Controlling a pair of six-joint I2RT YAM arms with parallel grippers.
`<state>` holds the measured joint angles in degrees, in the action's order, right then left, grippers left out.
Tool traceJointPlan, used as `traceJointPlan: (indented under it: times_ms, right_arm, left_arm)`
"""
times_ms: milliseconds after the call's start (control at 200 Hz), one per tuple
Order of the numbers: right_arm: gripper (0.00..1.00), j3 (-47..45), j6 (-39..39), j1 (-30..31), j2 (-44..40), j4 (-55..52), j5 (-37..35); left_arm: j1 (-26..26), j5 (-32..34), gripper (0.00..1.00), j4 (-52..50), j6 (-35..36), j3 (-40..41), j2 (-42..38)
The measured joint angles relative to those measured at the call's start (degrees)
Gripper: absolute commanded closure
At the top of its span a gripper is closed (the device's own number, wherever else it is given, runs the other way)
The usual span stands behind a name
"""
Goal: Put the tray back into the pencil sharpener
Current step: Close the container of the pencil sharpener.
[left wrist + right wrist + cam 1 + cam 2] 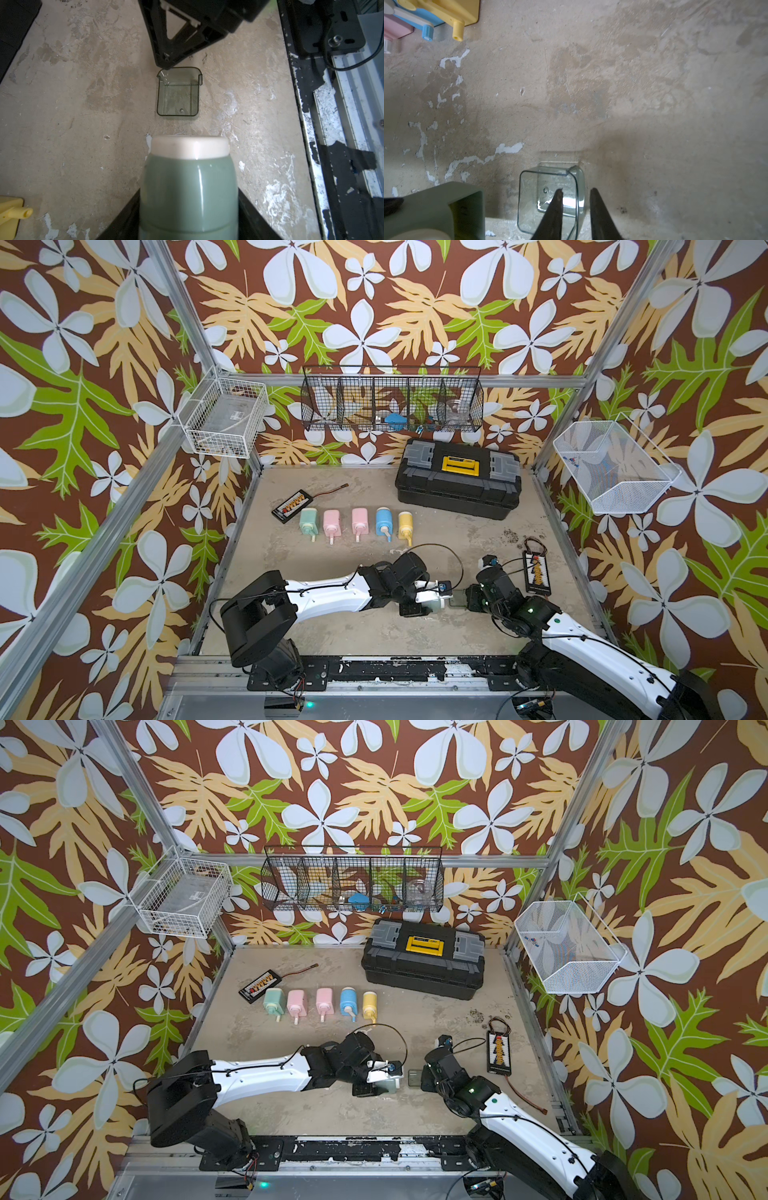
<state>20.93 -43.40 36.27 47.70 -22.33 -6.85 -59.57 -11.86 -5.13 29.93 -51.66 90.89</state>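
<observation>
Right gripper [576,192]: fingers slightly spread, straddling one wall of clear tray [529,197], not clamped on it. Tray sits on table [83,104], just beside green pencil sharpener [189,166], not inserted. Left gripper [188,190] pinches sharpener body.

Robot test cell: aluminium frame [532,382], floral-print walls [374,302], wire baskets [224,423], scuffed tabletop [436,539]
</observation>
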Motion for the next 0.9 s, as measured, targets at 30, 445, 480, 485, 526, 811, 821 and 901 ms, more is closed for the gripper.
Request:
traceJointPlan:
  times_ms: [30, 445, 480, 485, 526, 811, 821, 901]
  right_arm:
    - [0.75, -0.2, 0.0, 0.0, 0.1, 0.1, 0.6]
    - [0.80, -1.4, 0.6, -0.2, 2.8, 1.9, 3.7]
    - [0.80, -1.5, 0.6, -0.2, 3.0, 2.2, 3.8]
    - [0.80, -1.5, 0.6, -0.2, 3.0, 2.3, 3.8]
    - [0.81, -1.6, 0.6, -0.2, 3.1, 2.7, 3.9]
    - [0.86, -1.7, 1.5, -0.2, 5.8, 5.2, 6.5]
    - [0.86, -1.7, 1.5, -0.2, 5.9, 5.3, 6.6]
    - [0.87, -1.7, 1.7, -0.2, 7.0, 6.1, 7.1]
  left_arm:
    - [-0.2, 0.8, 0.49, 0.0, 0.0, -0.3, 0.4]
    - [-1.3, 2.8, 0.47, 0.2, 0.0, -2.9, 4.6]
    - [-1.3, 2.7, 0.47, 0.2, 0.0, -3.1, 5.0]
    - [-1.3, 2.7, 0.47, 0.2, 0.0, -3.1, 5.0]
    - [-1.3, 2.7, 0.47, 0.4, 0.0, -3.4, 5.4]
    - [-1.4, 2.6, 0.47, 0.9, -0.3, -3.9, 6.6]
    - [-1.4, 2.6, 0.47, 0.9, -0.3, -3.9, 6.6]
    - [-1.4, 2.6, 0.47, 1.1, -0.9, -4.0, 6.8]
